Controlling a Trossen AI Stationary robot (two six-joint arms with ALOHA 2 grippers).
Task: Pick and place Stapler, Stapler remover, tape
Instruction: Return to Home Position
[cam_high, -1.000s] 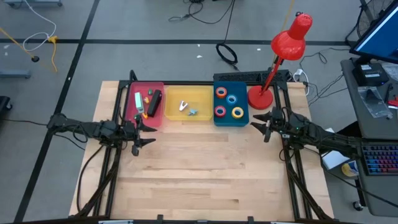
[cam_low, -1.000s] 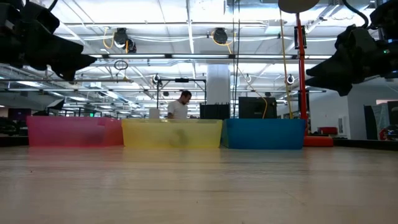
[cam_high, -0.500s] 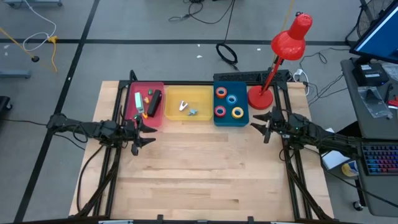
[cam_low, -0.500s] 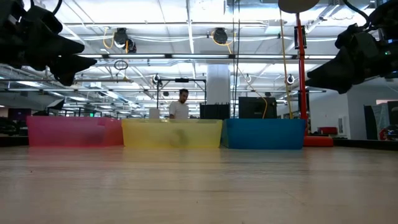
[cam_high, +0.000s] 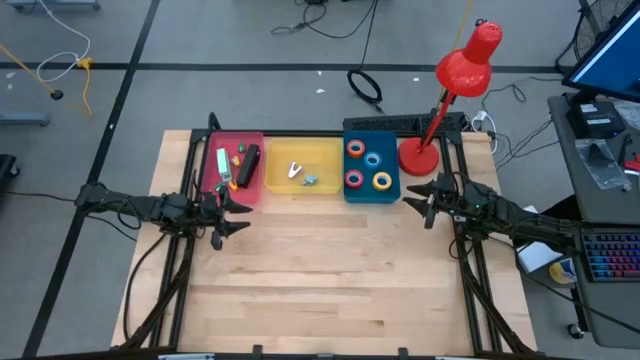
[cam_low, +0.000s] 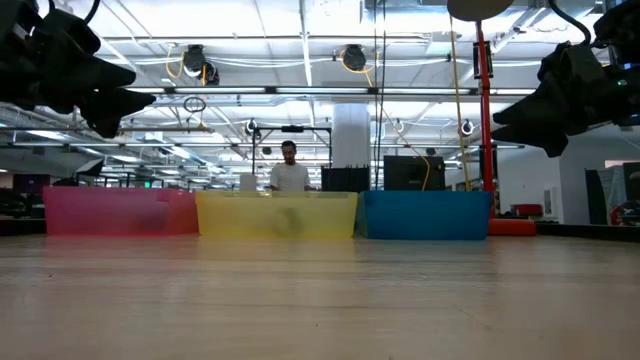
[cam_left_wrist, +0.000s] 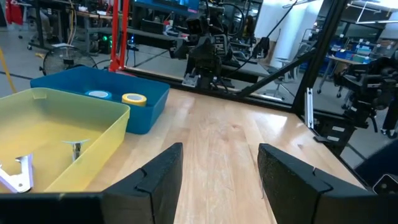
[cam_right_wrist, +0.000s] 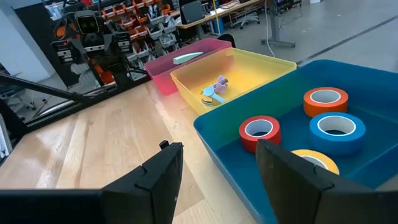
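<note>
Tabletop (cam_high: 330, 270), light wood. Three bins stand side by side in a row along the far edge: red bin (cam_high: 212, 185) toward the left, yellow bin (cam_high: 325, 152) in the middle, blue bin (cam_high: 390, 140) toward the right.

Tape: all four rolls lie flat in the blue bin.
- orange-red roll (cam_high: 356, 149) and blue roll (cam_high: 373, 160) on the bin's far side
- red roll (cam_high: 354, 179) and yellow roll (cam_high: 382, 182) on its near side

Staplers: green stapler (cam_high: 222, 163) and black stapler (cam_high: 249, 163) lie in the red bin, roughly parallel, the black one nearer the yellow bin.

Stapler removers: a pale stapler remover (cam_high: 295, 170) and a light blue stapler remover (cam_high: 310, 181) lie close together in the yellow bin.

Left gripper (cam_high: 239, 215): raised above the tabletop by the left edge, just in front of the red bin, pointing toward the middle. Jaws wide apart, holding nothing; bare wood shows between them in the left wrist view.

Right gripper (cam_high: 410, 196): raised by the right edge, just off the blue bin's near right corner, pointing toward the middle. Jaws wide apart, holding nothing.

Red desk lamp (cam_high: 455, 80): its base sits at the far right corner, just beside the blue bin.

Low view: a person (cam_low: 290, 172) in the room behind the yellow bin, well away from the arms.
</note>
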